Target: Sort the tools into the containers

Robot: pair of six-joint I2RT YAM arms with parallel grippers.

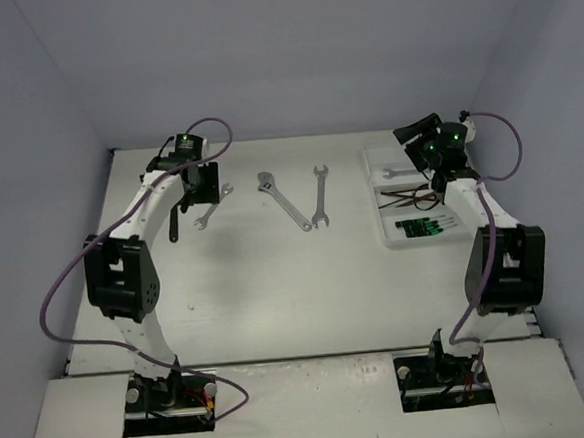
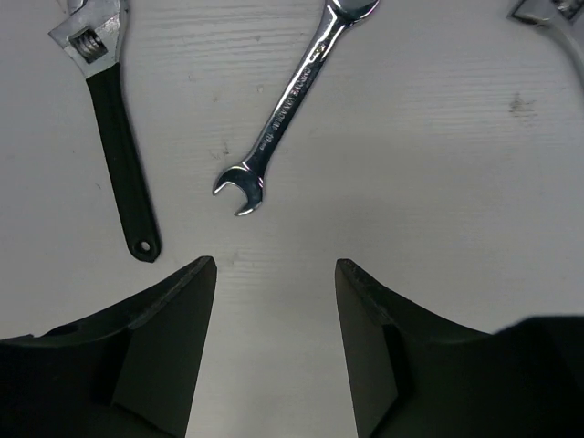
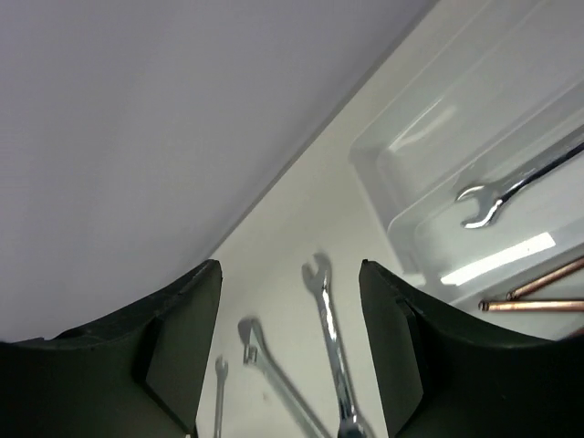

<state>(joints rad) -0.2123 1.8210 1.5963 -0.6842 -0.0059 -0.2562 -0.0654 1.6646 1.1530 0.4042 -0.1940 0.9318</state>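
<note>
My left gripper point(image 1: 196, 194) hovers open and empty over the far left of the table. Just ahead of its tips point(image 2: 274, 265) lie a small silver open-end wrench point(image 2: 290, 99) and a black-handled adjustable wrench point(image 2: 115, 146). At mid-table lie a silver adjustable wrench point(image 1: 283, 201) and a longer open-end wrench point(image 1: 319, 196). The white tray point(image 1: 380, 213) at the right holds a wrench point(image 3: 513, 186) in its second compartment from the back, brown hex keys point(image 3: 540, 292) in the next one and green-and-black screwdrivers point(image 1: 428, 227) in the near one. Open and empty, my right gripper point(image 3: 290, 269) hangs above the tray point(image 3: 383, 173).
Pale walls enclose the table at the back and on both sides. The purple cables loop from each arm. The two mid-table wrenches point(image 3: 330, 339) lie between the arms, left of the tray.
</note>
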